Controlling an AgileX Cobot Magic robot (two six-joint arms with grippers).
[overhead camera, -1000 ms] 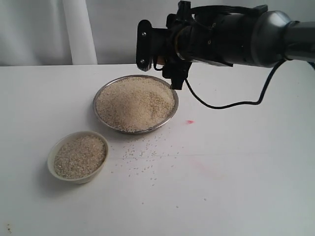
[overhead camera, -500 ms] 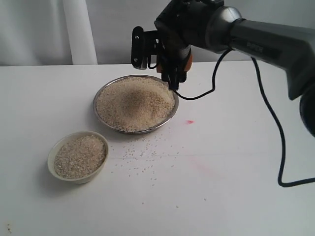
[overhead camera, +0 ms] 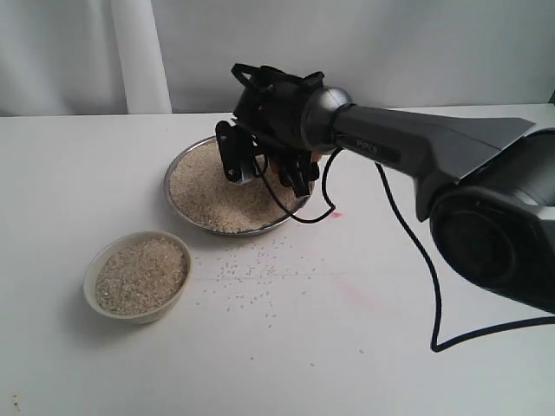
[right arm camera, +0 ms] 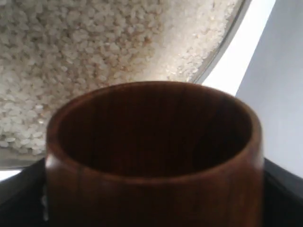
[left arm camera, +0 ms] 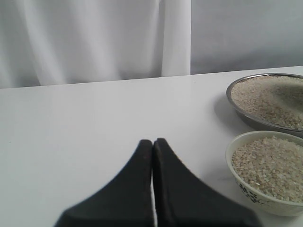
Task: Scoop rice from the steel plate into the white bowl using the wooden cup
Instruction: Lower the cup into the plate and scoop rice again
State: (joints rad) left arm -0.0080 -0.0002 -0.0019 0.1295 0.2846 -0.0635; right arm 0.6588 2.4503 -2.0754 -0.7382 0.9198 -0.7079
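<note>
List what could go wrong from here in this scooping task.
The white bowl is nearly full, so another cupful may overflow. Loose grains lie between it and the steel plate; the wooden cup could drop more in transit. The rice sits high near the plate's rim and may get pushed over.

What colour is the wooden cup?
The wooden cup is reddish-brown, darker inside; the right wrist view shows it best.

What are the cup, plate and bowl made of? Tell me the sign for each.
The wooden cup: reddish-brown polished wood; grain streaks run down its inside.
The steel plate: silver metal, likely steel; its thin rim shines.
The white bowl: probably glazed ceramic, though plastic cannot be ruled out; thick, smooth cream wall.
</note>
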